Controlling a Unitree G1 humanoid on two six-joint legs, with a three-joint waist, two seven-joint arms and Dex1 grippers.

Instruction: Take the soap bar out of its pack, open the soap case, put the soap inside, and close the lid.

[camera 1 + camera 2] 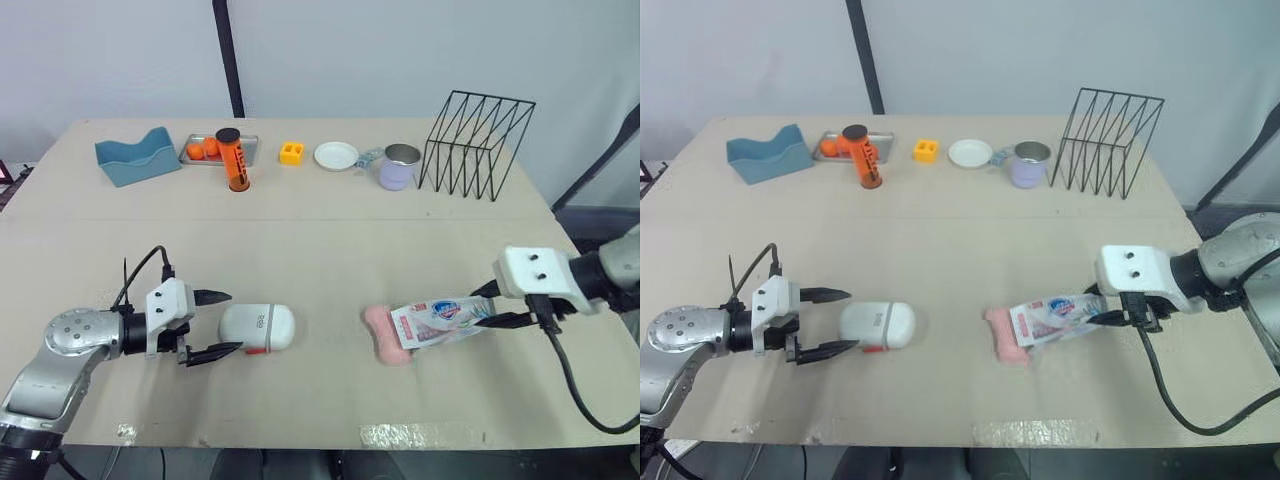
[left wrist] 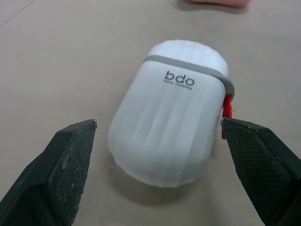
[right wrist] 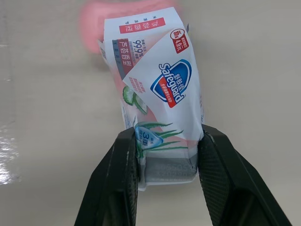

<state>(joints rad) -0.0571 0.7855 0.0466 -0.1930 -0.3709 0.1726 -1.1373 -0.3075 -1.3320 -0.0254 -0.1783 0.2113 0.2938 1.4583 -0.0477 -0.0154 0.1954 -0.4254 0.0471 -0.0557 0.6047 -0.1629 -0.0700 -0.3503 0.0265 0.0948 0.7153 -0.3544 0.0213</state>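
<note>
While tight in right tool (image 3: 167,139), pack (image 3: 155,89) with soap bar (image 1: 381,335) fully out.

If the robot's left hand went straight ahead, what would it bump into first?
Most likely the white soap case, lying right ahead of the open left hand.

Along the far edge of your table (image 1: 330,250), from the left: a blue holder (image 1: 138,156), then a metal tray (image 1: 250,148) with two small orange pieces (image 1: 203,149) in it. An orange bottle (image 1: 235,160) with a black cap stands upright against the tray's front. Next you've got a yellow block (image 1: 291,153), a white plate (image 1: 336,155), a lilac mug (image 1: 398,168) and, far right, a black wire rack (image 1: 475,145). A strip of tape (image 1: 410,435) sits on the near edge.
</note>
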